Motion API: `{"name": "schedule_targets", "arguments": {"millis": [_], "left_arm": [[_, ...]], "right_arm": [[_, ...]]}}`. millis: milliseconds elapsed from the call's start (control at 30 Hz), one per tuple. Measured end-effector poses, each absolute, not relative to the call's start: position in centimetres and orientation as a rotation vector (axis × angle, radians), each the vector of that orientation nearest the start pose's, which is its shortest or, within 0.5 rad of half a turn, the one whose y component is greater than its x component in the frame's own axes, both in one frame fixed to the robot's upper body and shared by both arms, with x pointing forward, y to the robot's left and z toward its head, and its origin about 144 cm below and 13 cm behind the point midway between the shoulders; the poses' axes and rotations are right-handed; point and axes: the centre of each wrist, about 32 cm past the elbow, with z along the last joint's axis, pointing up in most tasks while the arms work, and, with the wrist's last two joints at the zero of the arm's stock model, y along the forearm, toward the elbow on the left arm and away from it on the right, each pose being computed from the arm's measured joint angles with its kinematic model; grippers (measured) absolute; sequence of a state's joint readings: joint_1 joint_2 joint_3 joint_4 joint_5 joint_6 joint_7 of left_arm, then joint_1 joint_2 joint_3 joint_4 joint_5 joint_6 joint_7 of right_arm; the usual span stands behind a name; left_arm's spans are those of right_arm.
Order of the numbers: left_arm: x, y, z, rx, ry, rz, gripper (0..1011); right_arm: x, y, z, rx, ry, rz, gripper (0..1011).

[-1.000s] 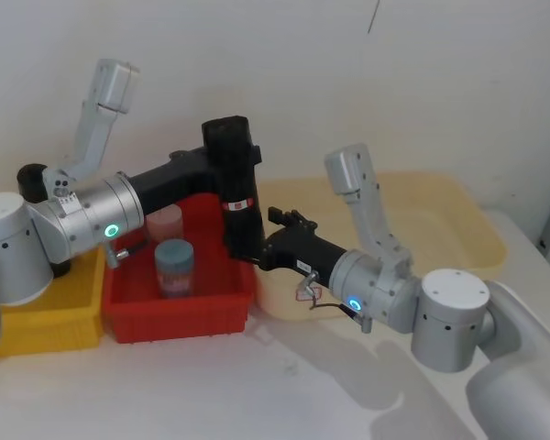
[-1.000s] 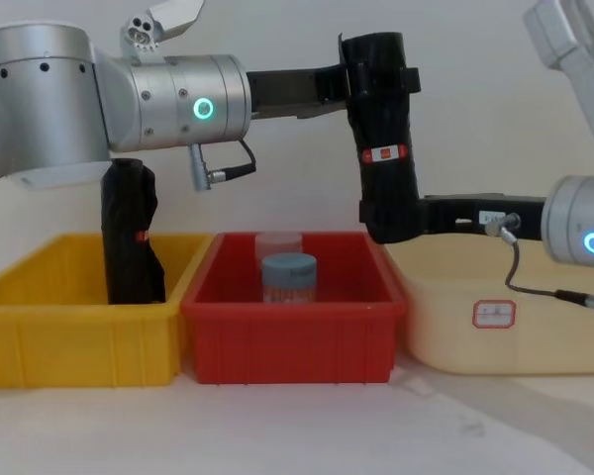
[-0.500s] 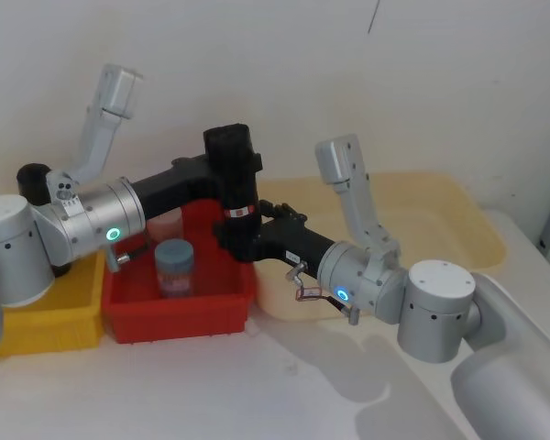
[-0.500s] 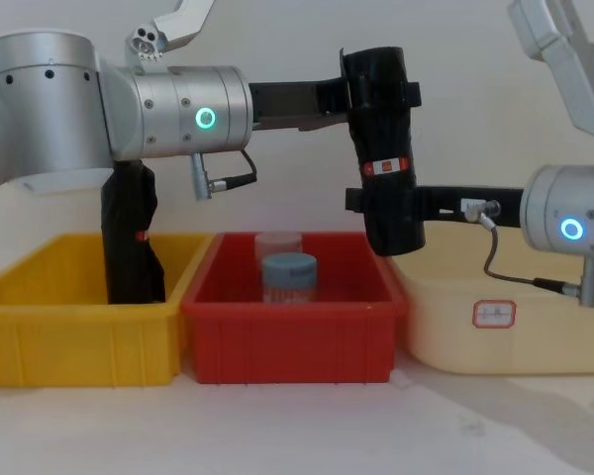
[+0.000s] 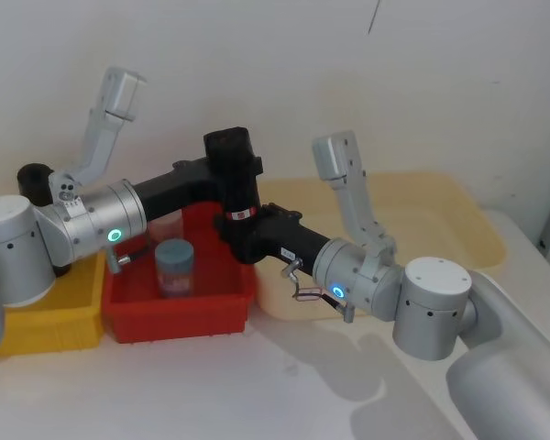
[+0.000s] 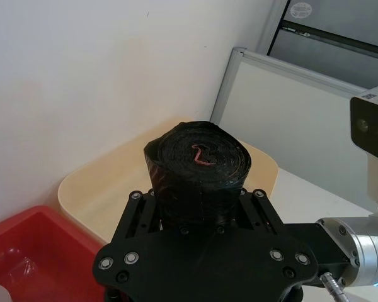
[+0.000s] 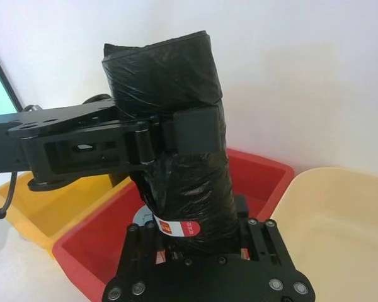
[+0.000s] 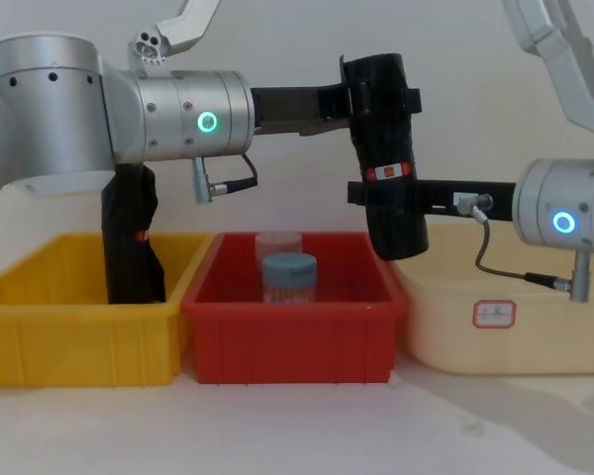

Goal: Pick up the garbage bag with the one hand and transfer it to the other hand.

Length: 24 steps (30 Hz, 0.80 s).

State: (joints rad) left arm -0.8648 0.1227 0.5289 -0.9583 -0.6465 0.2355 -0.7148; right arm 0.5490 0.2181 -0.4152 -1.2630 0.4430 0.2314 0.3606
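The garbage bag [image 8: 396,223] is a thick black roll with a red-orange label, held nearly upright in the air over the red bin. My left gripper [image 8: 379,102], on the green-ringed arm, is shut on its upper part [image 5: 231,170]. My right gripper [image 8: 391,190], on the blue-ringed arm, reaches in from the right and sits around the roll just below the label [image 5: 243,236]. The left wrist view looks down on the roll's spiral top [image 6: 198,154]. In the right wrist view the bag [image 7: 176,82] rises from my own gripper, with the left gripper [image 7: 195,129] clamped higher up.
Below the bag stands a red bin [image 8: 292,336] holding a blue-lidded jar [image 8: 289,272] and a clear cup. A yellow bin [image 8: 79,336] on the left holds a slimmer black roll [image 8: 129,237]. A cream tub [image 8: 515,317] sits to the right, with a wall close behind.
My right gripper has come in from the right and risen from the bag's bottom end to just under the label. The left gripper has kept its hold, moving down a little.
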Motion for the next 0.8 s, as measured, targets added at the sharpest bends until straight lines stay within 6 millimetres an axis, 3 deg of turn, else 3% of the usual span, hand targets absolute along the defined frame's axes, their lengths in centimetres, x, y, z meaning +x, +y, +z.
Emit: {"name": "schedule_targets", "arguments": {"millis": [133, 400, 800], "left_arm": [[65.52, 15.26, 129.32, -0.083, 0.181, 0.473, 446], [65.53, 15.25, 129.26, -0.081, 0.182, 0.474, 451], [65.53, 15.27, 129.24, -0.078, 0.183, 0.474, 793]], "right_arm": [[58.92, -18.97, 123.54, -0.033, 0.111, -0.881, 585], [58.93, -18.92, 123.59, -0.031, 0.112, -0.88, 581], [58.93, -19.04, 123.89, -0.01, 0.114, -0.882, 579]]}}
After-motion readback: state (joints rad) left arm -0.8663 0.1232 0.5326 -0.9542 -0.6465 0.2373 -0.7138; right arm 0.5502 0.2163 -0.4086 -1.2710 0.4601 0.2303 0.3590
